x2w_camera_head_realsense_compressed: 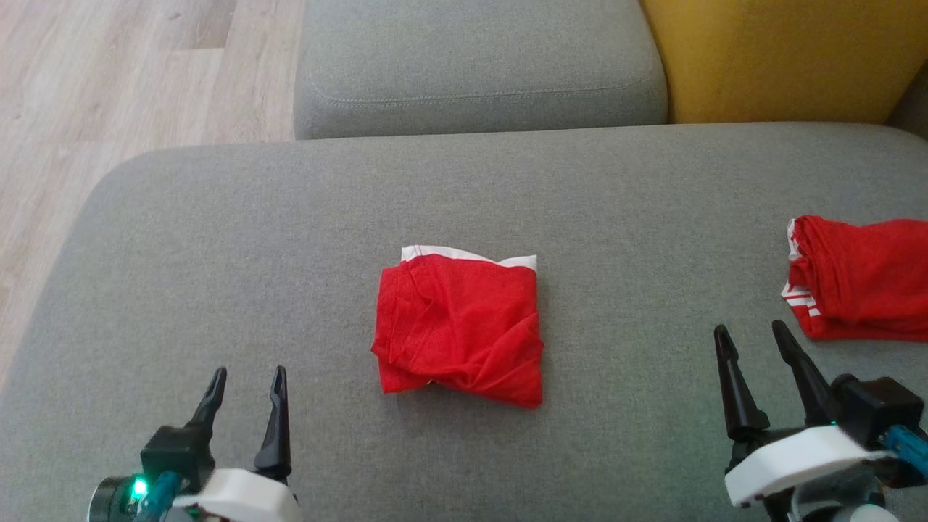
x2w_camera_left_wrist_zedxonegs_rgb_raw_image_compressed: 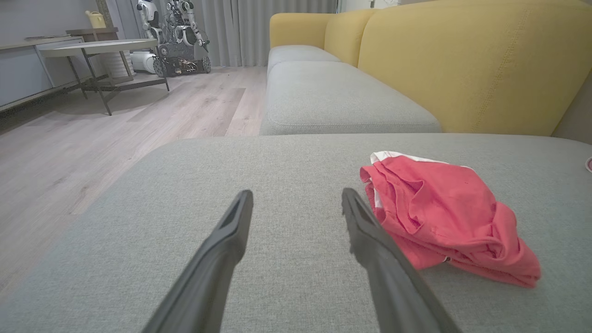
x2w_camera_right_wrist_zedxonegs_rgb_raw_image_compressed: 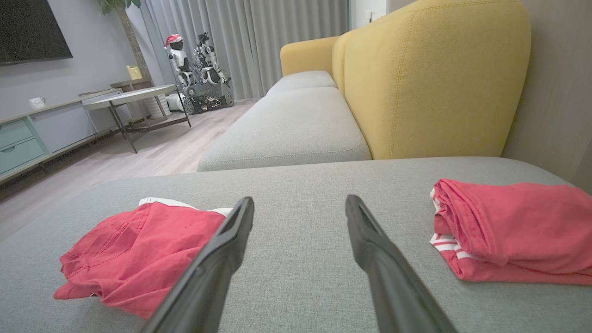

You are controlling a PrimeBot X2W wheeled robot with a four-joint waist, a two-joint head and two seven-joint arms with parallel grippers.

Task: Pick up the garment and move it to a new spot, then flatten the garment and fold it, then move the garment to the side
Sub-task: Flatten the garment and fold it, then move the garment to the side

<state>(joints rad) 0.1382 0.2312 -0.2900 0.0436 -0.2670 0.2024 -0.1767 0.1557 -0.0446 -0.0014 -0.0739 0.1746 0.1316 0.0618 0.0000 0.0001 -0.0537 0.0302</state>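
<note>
The red fabric garment [x2w_camera_head_realsense_compressed: 460,330] with a white band along its far edge lies folded into a rough, slightly rumpled square at the middle of the wide grey woven sofa cushion [x2w_camera_head_realsense_compressed: 217,239]. Nothing touches it.

The left gripper [x2w_camera_head_realsense_compressed: 248,375] is low and to the garment's left, its two long dark fingers spread apart and empty above bare cushion. In the left wrist view the garment lies just beyond the right-hand finger. The right gripper [x2w_camera_head_realsense_compressed: 750,330] is on the other side, also spread wide and holding nothing.

Just beyond the right gripper, at the cushion's right end, lies a second folded red garment with white stripes at its edge [x2w_camera_head_realsense_compressed: 863,279] — well apart from the first.

Behind the cushion is another grey seat cushion [x2w_camera_head_realsense_compressed: 478,65], with the mustard-yellow upholstered backrest [x2w_camera_head_realsense_compressed: 783,58] to its right. Pale wood-plank flooring [x2w_camera_head_realsense_compressed: 109,87] runs along the left. Across the room — in the wrist views — stand a low table with dark metal legs [x2w_camera_left_wrist_zedxonegs_rgb_raw_image_compressed: 99,48], a white and black wheeled robot [x2w_camera_left_wrist_zedxonegs_rgb_raw_image_compressed: 178,34] and grey curtains [x2w_camera_left_wrist_zedxonegs_rgb_raw_image_compressed: 259,23].
</note>
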